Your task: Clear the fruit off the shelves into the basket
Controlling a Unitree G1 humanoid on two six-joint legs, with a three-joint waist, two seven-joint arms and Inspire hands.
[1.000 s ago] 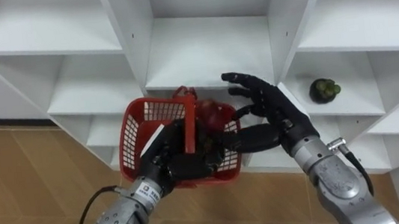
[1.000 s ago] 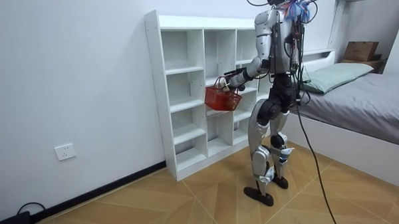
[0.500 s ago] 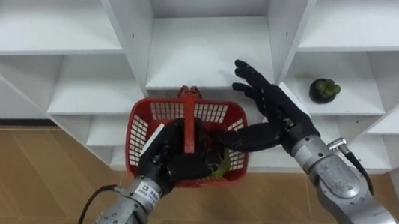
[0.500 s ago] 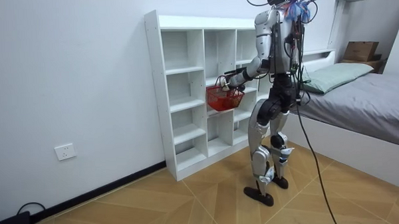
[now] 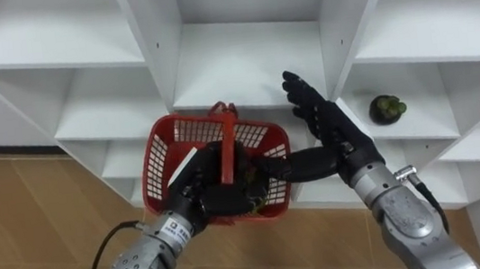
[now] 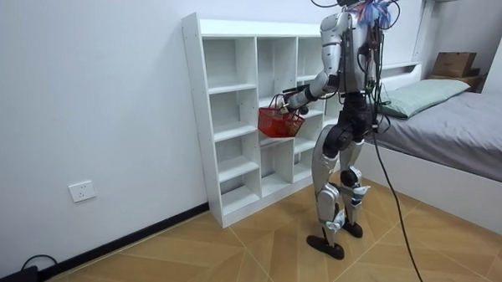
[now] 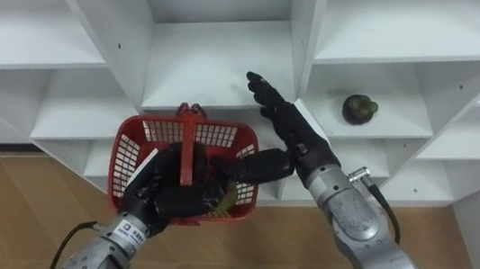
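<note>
Fruit [image 5: 388, 108] on the right shelf [image 5: 434, 123] is next, I'd say: the red one seen a second ago has gone into the basket [image 5: 169, 151]. Right hand [image 5: 340, 139] spread flat beside its rim; left hand [image 5: 206, 194] clamped on the handle [image 5: 226, 150].

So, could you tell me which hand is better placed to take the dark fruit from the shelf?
Probably the right hand: it is open and just left of the compartment with the dark fruit. The left hand is shut on the handle of the red basket.
</note>
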